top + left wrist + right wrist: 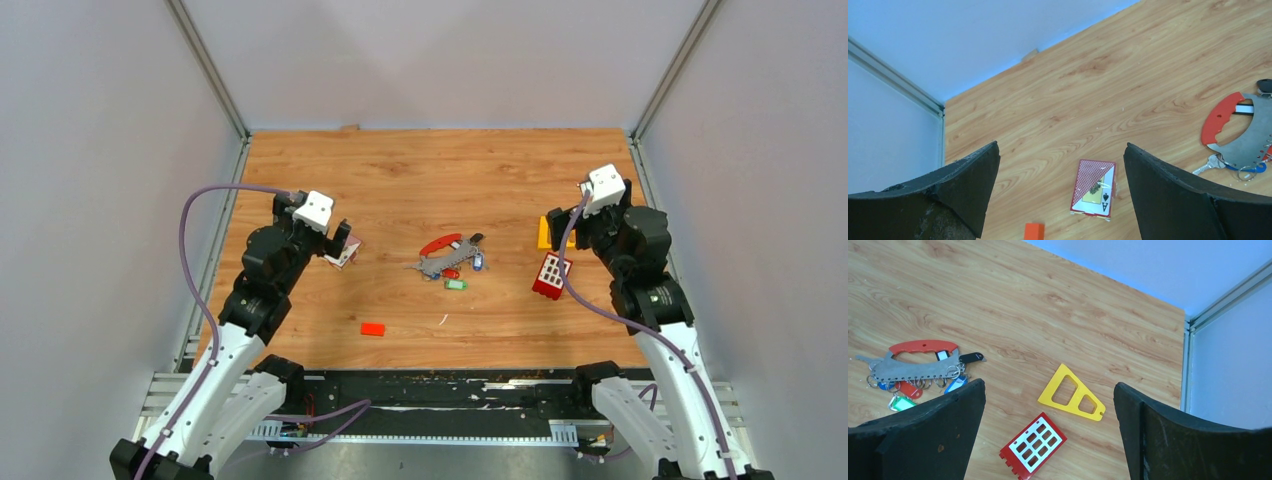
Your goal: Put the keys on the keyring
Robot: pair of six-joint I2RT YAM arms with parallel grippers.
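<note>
- Over the table, seen from above:
  - The keyring (pixel 440 258), a red curved handle on a grey perforated strip, lies mid-table between the arms.
  - The keys (pixel 456 281) are bunched against its near side.
  - The left claw (pixel 345 243) hangs spread wide and empty above a playing card (pixel 343 257).
  - The right claw (pixel 553 232) is just as wide and empty, near a yellow frame (pixel 543 236) and a red window panel (pixel 551 275).
  - Both claws are well apart from the keyring.
  - A small red block (pixel 373 328) lies nearer the bases.
- Left wrist view:
  - The fingers (pixel 968 190) stand far apart with nothing between them but wood, the card and the small red block.
  - The keyring sits at the right edge of the view, with one silver key and a blue tag at its lower side.
- Right wrist view:
  - The jaws gape wide over the yellow frame.
  - The keyring is far left, with green, blue, red and black tags crowding under the strip.
  - I cannot tell which rings already pass through its holes.
- Handling, as I judge it:
  - The keys look light, stiff and thin, lying flat on the wood, so a bare metal blade would likely slip.
  - The thicker plastic tag is the better place to pinch.
  - The strip looks rigid, so the other claw should steady it by the red handle.
</note>
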